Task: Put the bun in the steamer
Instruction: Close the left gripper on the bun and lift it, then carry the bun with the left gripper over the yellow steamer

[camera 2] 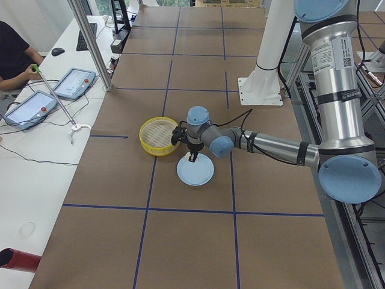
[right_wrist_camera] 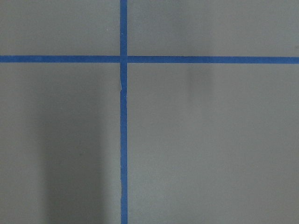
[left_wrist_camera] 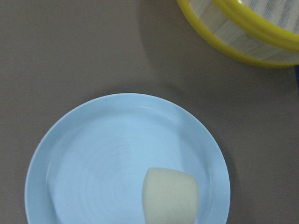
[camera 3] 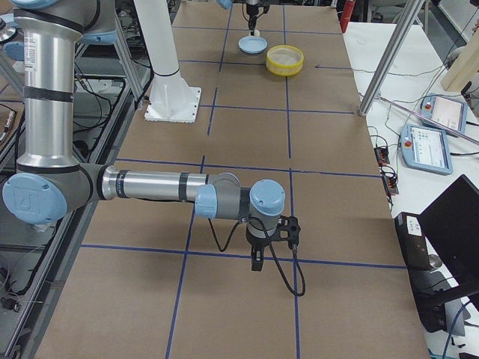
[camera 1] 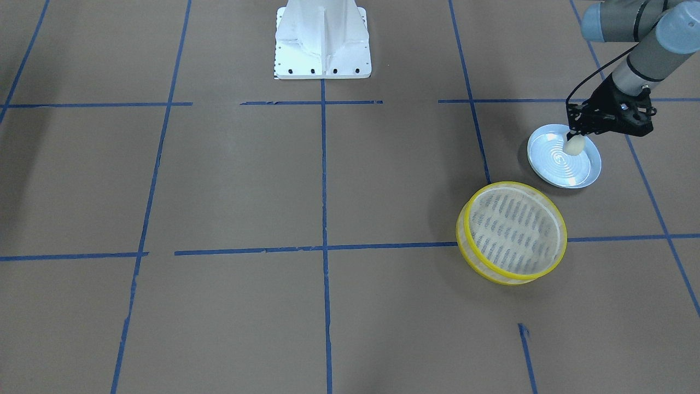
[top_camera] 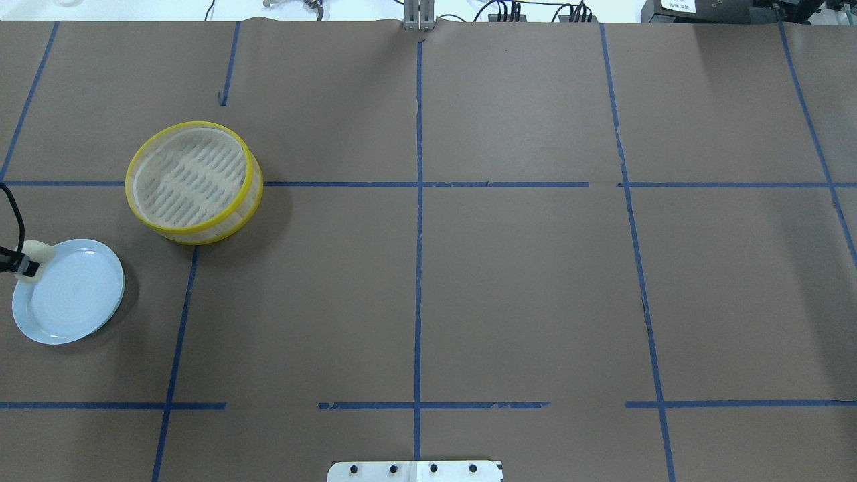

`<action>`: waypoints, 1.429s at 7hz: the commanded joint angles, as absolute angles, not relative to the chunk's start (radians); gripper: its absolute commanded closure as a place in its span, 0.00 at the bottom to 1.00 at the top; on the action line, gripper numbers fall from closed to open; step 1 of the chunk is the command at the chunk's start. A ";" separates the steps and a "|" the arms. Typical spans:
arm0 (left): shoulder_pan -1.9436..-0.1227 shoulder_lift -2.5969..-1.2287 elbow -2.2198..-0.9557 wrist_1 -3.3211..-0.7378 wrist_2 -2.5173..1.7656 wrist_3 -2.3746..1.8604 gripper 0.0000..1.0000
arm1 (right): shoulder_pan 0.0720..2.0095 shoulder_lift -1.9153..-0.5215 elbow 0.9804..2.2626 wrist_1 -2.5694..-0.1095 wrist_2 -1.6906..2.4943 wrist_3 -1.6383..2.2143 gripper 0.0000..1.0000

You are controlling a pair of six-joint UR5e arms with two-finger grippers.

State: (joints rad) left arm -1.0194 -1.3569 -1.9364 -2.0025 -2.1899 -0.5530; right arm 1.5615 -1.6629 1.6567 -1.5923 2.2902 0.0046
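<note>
My left gripper (camera 1: 572,135) is shut on the bun (camera 1: 575,145), a small cream-white lump, and holds it a little above the pale blue plate (camera 1: 563,169). In the left wrist view the bun (left_wrist_camera: 170,196) hangs over the plate (left_wrist_camera: 107,154) near its edge. The steamer (camera 1: 514,230), a round basket with yellow rims, stands empty beside the plate; it also shows in the overhead view (top_camera: 191,181). My right gripper (camera 3: 256,263) hovers over bare table far from these; I cannot tell whether it is open or shut.
The white robot base (camera 1: 322,44) stands at the table's middle edge. Blue tape lines cross the brown table. Tablets (camera 2: 30,108) and a seated person are on the side table beyond the steamer.
</note>
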 commanded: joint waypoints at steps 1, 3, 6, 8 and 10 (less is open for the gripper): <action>-1.138 -1.485 -1.991 -1.715 -2.189 -0.399 0.83 | 1.562 -1.663 1.657 -1.592 2.290 0.005 0.00; -1.160 -1.694 -1.980 -1.432 -2.178 -0.321 0.79 | 1.562 -1.663 1.657 -1.592 2.290 0.005 0.00; -1.151 -1.958 -1.866 -1.279 -2.186 -0.333 0.79 | 1.562 -1.663 1.657 -1.592 2.290 0.005 0.00; -1.073 -2.037 -1.769 -1.313 -2.192 -0.397 0.79 | 1.562 -1.663 1.657 -1.592 2.290 0.005 0.00; -1.017 -2.034 -1.645 -1.490 -2.191 -0.460 0.79 | 1.562 -1.663 1.657 -1.592 2.290 0.005 0.00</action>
